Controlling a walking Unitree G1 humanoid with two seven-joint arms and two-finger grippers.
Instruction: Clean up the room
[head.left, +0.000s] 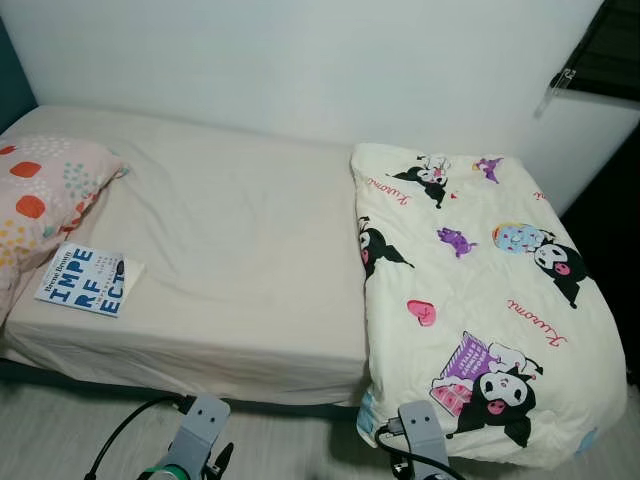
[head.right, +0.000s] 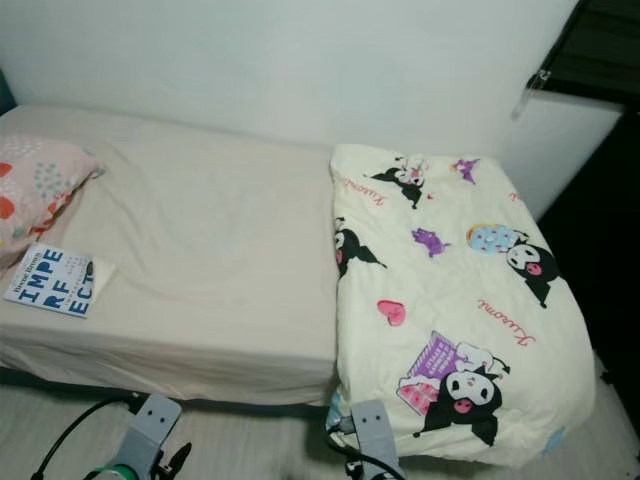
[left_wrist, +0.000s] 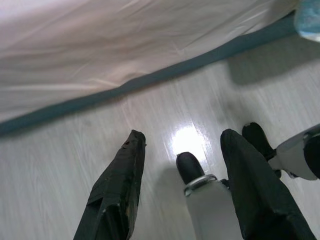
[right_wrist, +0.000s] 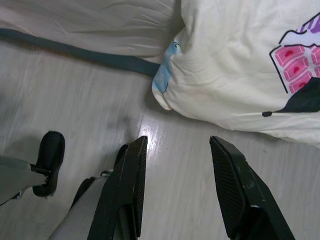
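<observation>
While folded quilt (head.left: 470, 300) lies on bed (head.left: 240, 260), left tool (left_wrist: 182, 192) and right tool (right_wrist: 177, 187) hang apart over floor (right_wrist: 60, 95).

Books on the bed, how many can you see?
1. A single book with big blue letters lies flat near the bed's front left edge, just beside the spotted pillow. Others could be hidden under the folded cartoon comforter.

Bright, even light; floor (left_wrist: 187, 137) glare.
</observation>
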